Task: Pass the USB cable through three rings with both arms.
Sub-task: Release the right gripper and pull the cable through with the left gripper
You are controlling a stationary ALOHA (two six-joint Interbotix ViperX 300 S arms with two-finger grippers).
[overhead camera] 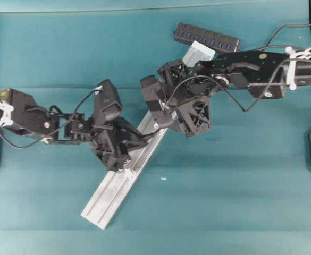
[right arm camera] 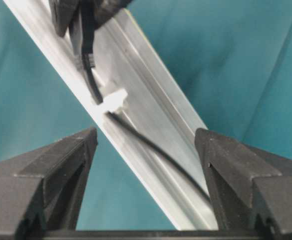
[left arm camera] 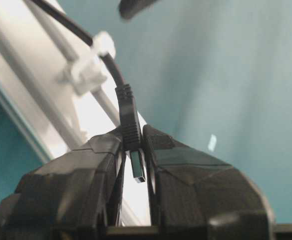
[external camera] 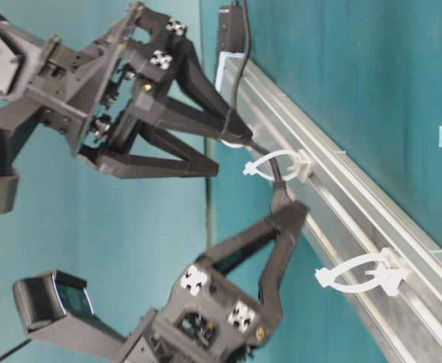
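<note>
The silver rail (overhead camera: 118, 186) lies diagonally on the teal table. The dark USB cable (right arm camera: 150, 150) runs along the rail and through the middle white ring (external camera: 277, 166). My left gripper (left arm camera: 133, 135) is shut on the cable's plug (left arm camera: 131, 120) just past that ring, and the silver tip (left arm camera: 137, 167) shows between the fingers. My right gripper (right arm camera: 146, 142) is open over the rail and the cable, up-rail of that ring. Another ring (external camera: 360, 276) stands empty further down the rail. The third ring (external camera: 236, 141) is mostly hidden behind my right gripper's fingers.
The black multi-port hub (overhead camera: 206, 37) lies at the rail's far end. A small white scrap (overhead camera: 164, 179) lies on the table beside the rail. Both arms crowd the rail's middle.
</note>
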